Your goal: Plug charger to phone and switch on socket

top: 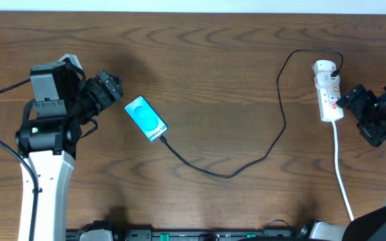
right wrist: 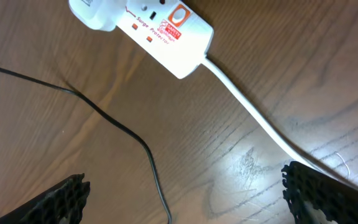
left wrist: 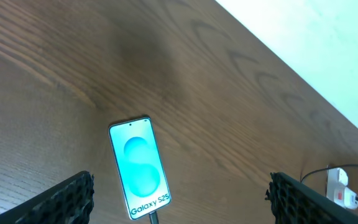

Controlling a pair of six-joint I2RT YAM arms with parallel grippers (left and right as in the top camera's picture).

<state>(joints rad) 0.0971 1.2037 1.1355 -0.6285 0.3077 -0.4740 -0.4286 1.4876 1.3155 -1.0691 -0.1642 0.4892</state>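
Note:
The phone (top: 146,118) lies on the table with its turquoise screen up; it also shows in the left wrist view (left wrist: 139,167). The charger cable (top: 233,171) runs from the phone's lower end, where its tip sits (left wrist: 153,217), across the table to the socket (top: 328,90), a white power strip with a white plug in it (right wrist: 157,28). The cable also shows in the right wrist view (right wrist: 143,144). My left gripper (top: 112,87) is open and empty, just left of the phone. My right gripper (top: 350,100) is open and empty, right beside the socket.
The socket's thick white cord (top: 341,171) runs toward the front edge of the wooden table (top: 213,60); it also shows in the right wrist view (right wrist: 253,115). A black rail (top: 179,234) lies along the front edge.

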